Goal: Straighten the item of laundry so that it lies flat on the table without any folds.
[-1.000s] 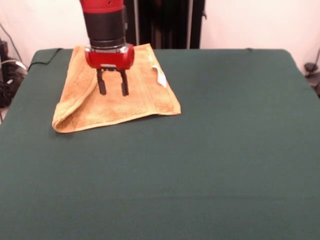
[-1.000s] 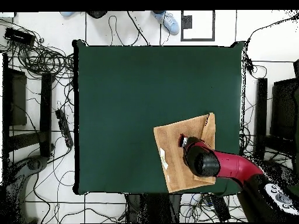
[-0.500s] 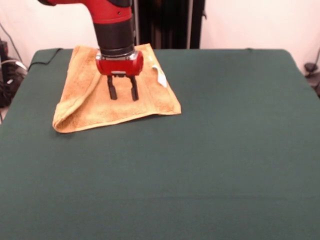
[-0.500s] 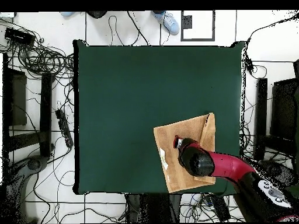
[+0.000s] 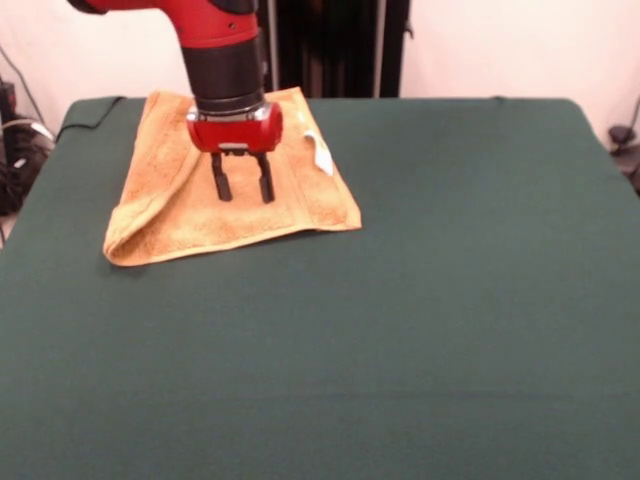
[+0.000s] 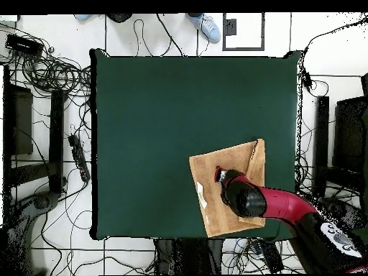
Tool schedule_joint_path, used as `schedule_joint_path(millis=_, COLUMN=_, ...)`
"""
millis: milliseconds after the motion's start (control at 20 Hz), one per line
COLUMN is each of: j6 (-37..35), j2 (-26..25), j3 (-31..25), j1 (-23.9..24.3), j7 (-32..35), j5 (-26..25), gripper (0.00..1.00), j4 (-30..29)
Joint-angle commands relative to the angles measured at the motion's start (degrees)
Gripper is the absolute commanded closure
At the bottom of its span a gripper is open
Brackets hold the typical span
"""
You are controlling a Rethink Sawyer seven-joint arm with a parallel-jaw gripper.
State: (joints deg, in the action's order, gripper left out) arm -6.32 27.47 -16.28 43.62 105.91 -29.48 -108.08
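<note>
Item: towel (image 5: pixel 235 185), golden-orange, doubled over at a far corner of the desk (image 5: pixel 400 330). Hand (image 5: pixel 242 186): fingers parted, empty, poised directly above the towel's middle. Folded-over layer lies to the picture-left of the hand, front view.

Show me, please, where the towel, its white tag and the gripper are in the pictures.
towel (image 5: pixel 170 215): front view, on its near left part.
white tag (image 5: pixel 322 153): front view, at the towel's right edge.
gripper (image 5: pixel 242 188): front view, midway between the open black fingers.
</note>
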Motion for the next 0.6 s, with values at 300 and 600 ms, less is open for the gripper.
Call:
schedule_joint_path(millis=300, j6=-8.1, j2=-2.1, j3=-9.8, j1=3.2, j7=-7.2, j5=-4.6, gripper=0.0, j4=9.7)
schedule_joint_path(millis=600, j6=-10.4, j2=-1.2, j3=-11.4, j1=4.6, j7=-8.2, j5=-6.1, gripper=0.0, j4=10.3)
